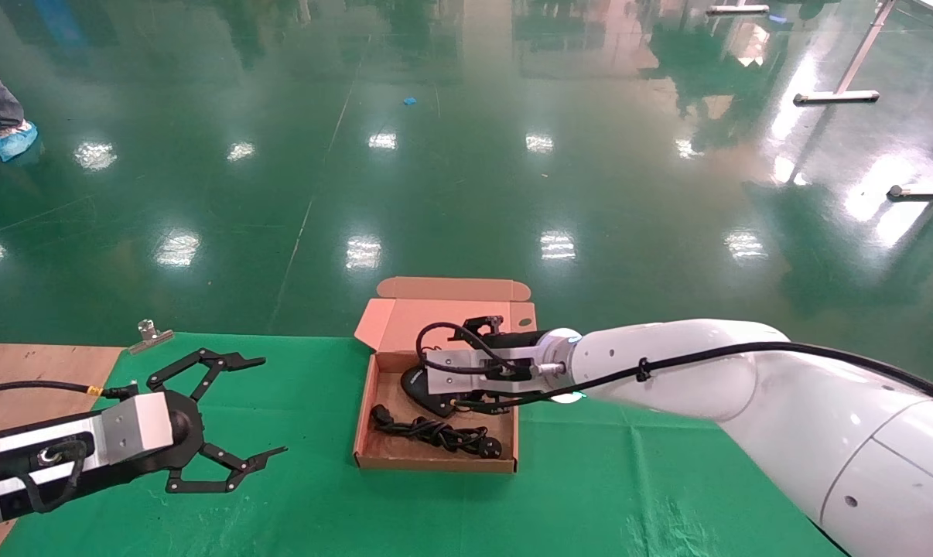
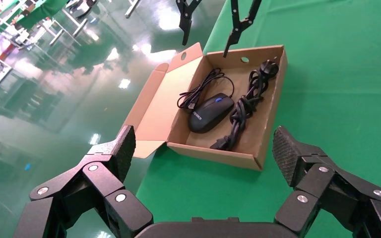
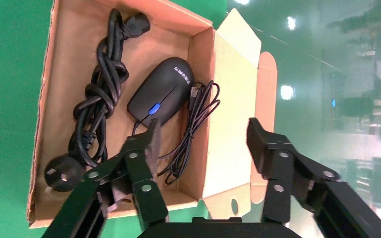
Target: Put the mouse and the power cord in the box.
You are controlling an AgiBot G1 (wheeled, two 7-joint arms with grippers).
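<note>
We see the mouse [image 3: 161,91] and power cord [image 3: 99,99] lying in the box [image 1: 366,402], cord at 6 o'clock. Right tool [image 1: 478,363] hangs released above it, apparently after drop-off; left tool [image 1: 234,422] released, moving over the desk [image 1: 296,495].

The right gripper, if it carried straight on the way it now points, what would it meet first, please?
Probably the box, around its far wall and upright lid. The open right gripper hovers over that edge, with the mouse and its cable just beside one finger; depth is unclear.

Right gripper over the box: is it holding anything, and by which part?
Nothing. The right gripper hangs open above the box; the mouse and power cord lie inside, untouched.
</note>
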